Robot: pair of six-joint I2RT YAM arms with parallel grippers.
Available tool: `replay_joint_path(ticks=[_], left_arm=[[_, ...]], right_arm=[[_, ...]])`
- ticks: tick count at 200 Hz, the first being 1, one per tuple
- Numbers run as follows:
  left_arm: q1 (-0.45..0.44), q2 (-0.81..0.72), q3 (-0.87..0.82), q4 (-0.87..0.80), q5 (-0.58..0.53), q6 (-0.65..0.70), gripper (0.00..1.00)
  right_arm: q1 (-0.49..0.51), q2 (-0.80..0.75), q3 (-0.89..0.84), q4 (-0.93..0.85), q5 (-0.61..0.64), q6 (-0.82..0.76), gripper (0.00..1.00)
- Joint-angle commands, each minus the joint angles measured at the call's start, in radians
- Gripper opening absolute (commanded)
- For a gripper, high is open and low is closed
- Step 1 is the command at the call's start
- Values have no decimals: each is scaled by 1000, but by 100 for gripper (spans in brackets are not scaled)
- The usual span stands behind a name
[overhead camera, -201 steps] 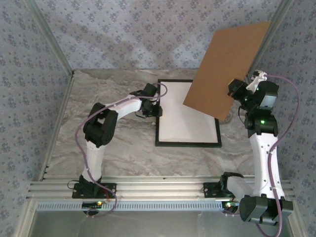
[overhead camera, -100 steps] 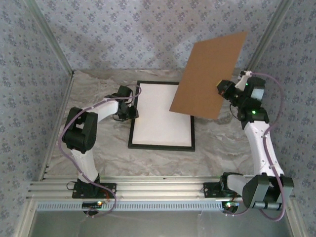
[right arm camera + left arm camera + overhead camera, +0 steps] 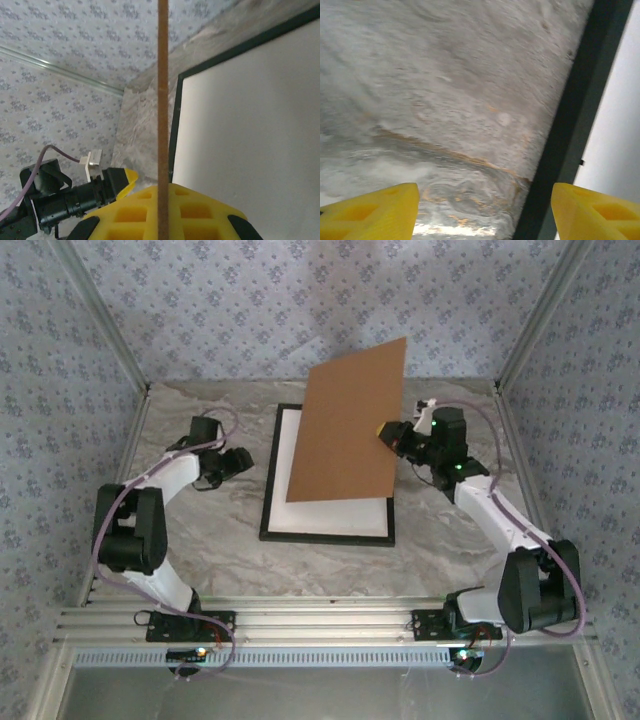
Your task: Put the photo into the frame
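Finds the frame (image 3: 327,538), thin, black and flat-edged, lying at centre picture on the table (image 3: 200,530), a grey, veined, stone-look surface. Shows a smooth matte white sheet filling the opening, judged to be the photo (image 3: 335,515) face down, with no printed side on view to confirm it. Puts the task, on that reading, past its main step: photo seated, backing left to lay down and close up. Catches the right gripper (image 3: 393,433), right of centre, clenched on the right edge of the board (image 3: 345,425), a plain brown rigid rectangle of card-like stuff, tilted steeply above the frame's upper half and apart from it. Reduces that board, in the right wrist view, to a thin brown line seen edge-on, rising from between the yellow pads (image 3: 130,212). Leaves the left gripper (image 3: 238,460) at centre left, near the frame's left rail but clear of it, jaws spread with nothing between them. Shows bare table under its yellow fingertips (image 3: 375,210) in the left wrist view, with the black rail and white sheet at right.
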Motion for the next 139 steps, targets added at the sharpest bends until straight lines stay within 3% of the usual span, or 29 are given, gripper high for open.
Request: replay_joint_path(ticks=[1, 33, 60, 139], left_arm=[[35, -46, -76, 109, 92, -66, 74], [50, -67, -159, 215, 153, -106, 83], [49, -59, -193, 271, 199, -128, 98], [35, -16, -222, 349, 270, -151, 98]], right_arm=[[45, 14, -26, 220, 30, 90, 0], [91, 36, -76, 281, 61, 135, 0], [107, 47, -123, 326, 73, 175, 0], [77, 122, -141, 388, -38, 176, 0]])
